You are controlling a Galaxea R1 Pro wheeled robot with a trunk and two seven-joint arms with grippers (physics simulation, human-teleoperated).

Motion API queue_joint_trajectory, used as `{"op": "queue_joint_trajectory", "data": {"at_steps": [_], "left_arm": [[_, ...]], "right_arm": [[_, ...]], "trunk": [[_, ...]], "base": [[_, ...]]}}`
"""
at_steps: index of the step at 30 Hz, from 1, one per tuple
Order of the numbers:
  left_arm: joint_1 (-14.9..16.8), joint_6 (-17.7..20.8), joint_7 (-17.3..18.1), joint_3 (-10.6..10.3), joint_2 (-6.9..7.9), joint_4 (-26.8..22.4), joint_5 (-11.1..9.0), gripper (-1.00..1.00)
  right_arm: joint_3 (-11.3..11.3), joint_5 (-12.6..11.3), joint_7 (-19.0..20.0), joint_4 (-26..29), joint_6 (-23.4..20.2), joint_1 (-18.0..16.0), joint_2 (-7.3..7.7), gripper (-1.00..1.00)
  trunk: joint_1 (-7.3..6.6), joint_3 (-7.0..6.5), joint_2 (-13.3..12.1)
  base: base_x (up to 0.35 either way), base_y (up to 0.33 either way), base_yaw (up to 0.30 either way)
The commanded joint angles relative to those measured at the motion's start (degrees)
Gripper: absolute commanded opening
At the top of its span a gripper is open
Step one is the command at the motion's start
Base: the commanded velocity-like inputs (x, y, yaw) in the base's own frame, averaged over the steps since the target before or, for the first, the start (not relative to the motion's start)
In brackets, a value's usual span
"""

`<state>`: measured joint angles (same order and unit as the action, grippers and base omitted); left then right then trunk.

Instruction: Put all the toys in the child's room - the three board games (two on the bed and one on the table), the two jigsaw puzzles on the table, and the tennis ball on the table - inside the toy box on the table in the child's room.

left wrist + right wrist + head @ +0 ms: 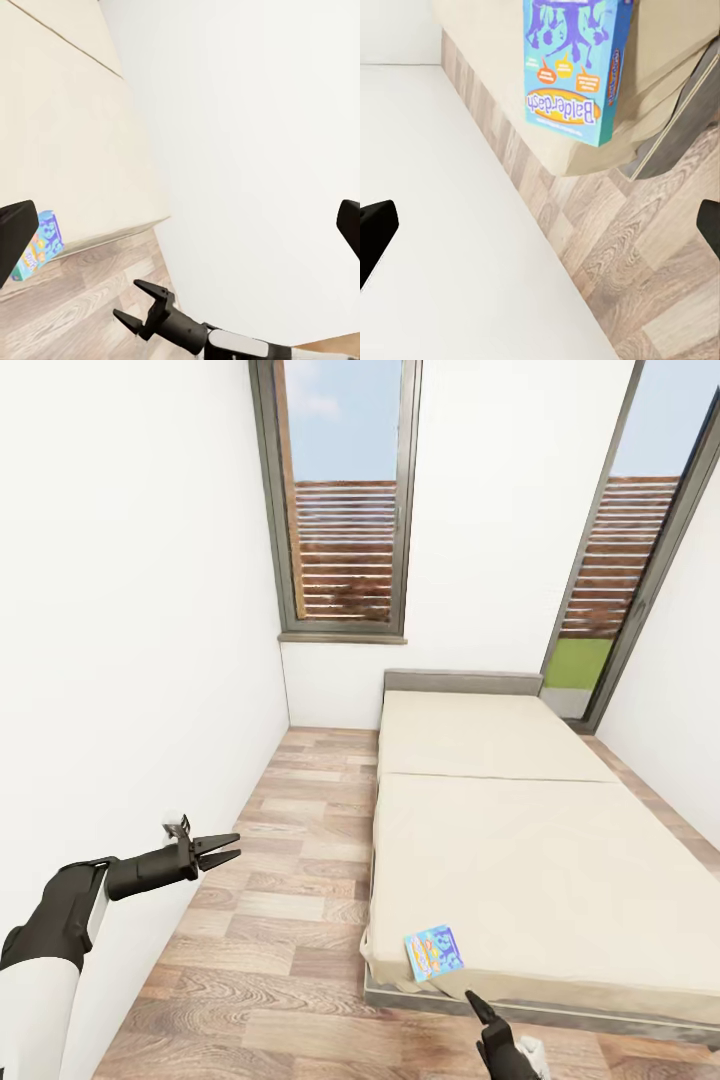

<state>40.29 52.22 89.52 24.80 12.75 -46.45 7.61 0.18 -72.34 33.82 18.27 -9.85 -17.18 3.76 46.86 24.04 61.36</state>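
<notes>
Bright, even daylight enters through the two windows (345, 500) at the frame's top; shadows are faint, rendering sharp, walls near-white.

A bedroom in a home: a low bed (520, 830) with beige cover, wood-plank floor (270, 920), white walls and tall windows (345, 500).

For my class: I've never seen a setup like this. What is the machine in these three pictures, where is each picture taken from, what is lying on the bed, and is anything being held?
It is a simulated wheeled robot with two arms. The head view looks down from its head: the left gripper is open and holds nothing; the right gripper points toward the bed, and I cannot tell whether it is open. The other two pictures come from cameras near each gripper. On the bed's near corner lies a small blue board game, printed "Balderdash" in the right wrist view. Wooden floor lies beside the bed.
</notes>
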Motion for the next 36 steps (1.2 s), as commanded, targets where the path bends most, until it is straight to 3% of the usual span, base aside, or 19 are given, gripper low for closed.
{"op": "queue_joint_trajectory", "data": {"at_steps": [1,8,13,31,36], "left_arm": [[0.05,0.60,0.48,0.16,-0.03,-0.05,0.59,1.00],[0.05,0.57,0.48,0.16,-0.03,-0.05,0.62,1.00],[0.05,0.47,0.48,0.15,-0.12,-0.05,0.69,1.00],[0.10,1.19,0.48,0.24,-0.13,-0.05,0.83,1.00],[0.23,2.12,0.48,0.30,-0.15,-0.05,0.60,1.00]], "right_arm": [[-0.57,-1.12,-0.43,-0.09,-0.42,-0.32,-0.01,1.00],[-4.61,-3.47,-1.61,-0.23,-0.13,-0.75,-0.13,1.00],[-5.95,-3.85,-1.84,-0.19,-0.03,-0.81,-0.23,1.00],[-6.45,-4.49,-1.05,0.32,-0.64,-0.80,-0.28,1.00],[-6.33,-4.63,2.17,0.34,-0.92,-0.76,-0.25,1.00]], "trunk": [[0.23,0.25,0.46],[1.77,1.50,3.27],[2.86,2.40,5.27],[6.82,5.63,12.49],[7.92,6.53,14.49]], "base": [[0.000,0.000,0.000],[0.000,0.000,0.000],[0.000,0.000,0.000],[0.000,0.000,0.000],[0.000,0.000,0.000]]}}
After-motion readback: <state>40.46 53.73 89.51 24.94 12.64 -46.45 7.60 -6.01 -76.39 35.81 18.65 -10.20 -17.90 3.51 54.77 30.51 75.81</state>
